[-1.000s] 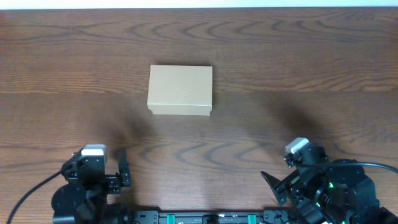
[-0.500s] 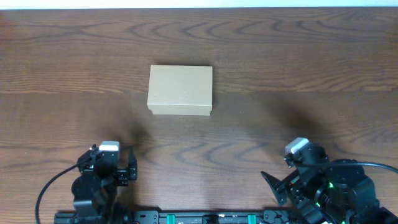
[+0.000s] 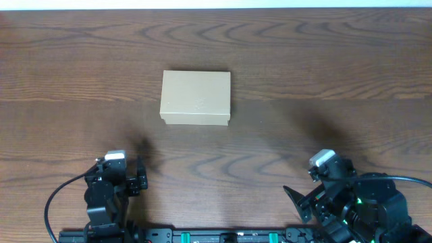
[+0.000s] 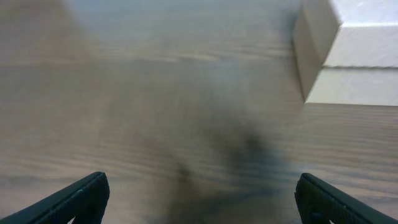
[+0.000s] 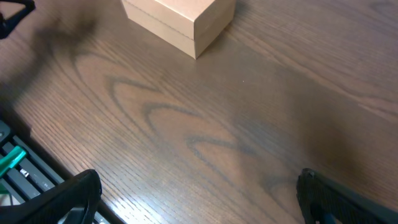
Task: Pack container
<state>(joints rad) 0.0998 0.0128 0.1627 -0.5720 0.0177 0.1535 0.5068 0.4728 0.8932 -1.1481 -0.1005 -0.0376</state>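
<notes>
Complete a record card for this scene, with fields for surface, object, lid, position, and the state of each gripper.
surface: brown wood-grain table
object: small rectangular tan-brown cardboard box
lid: shut
position: slightly left of centre on the table, apart from both grippers
left arm: left gripper open, holding nothing
right arm: right gripper open, holding nothing

Soft, even light, diffuse dark shadows on the wood table (left wrist view blurry, container overexposed).
</notes>
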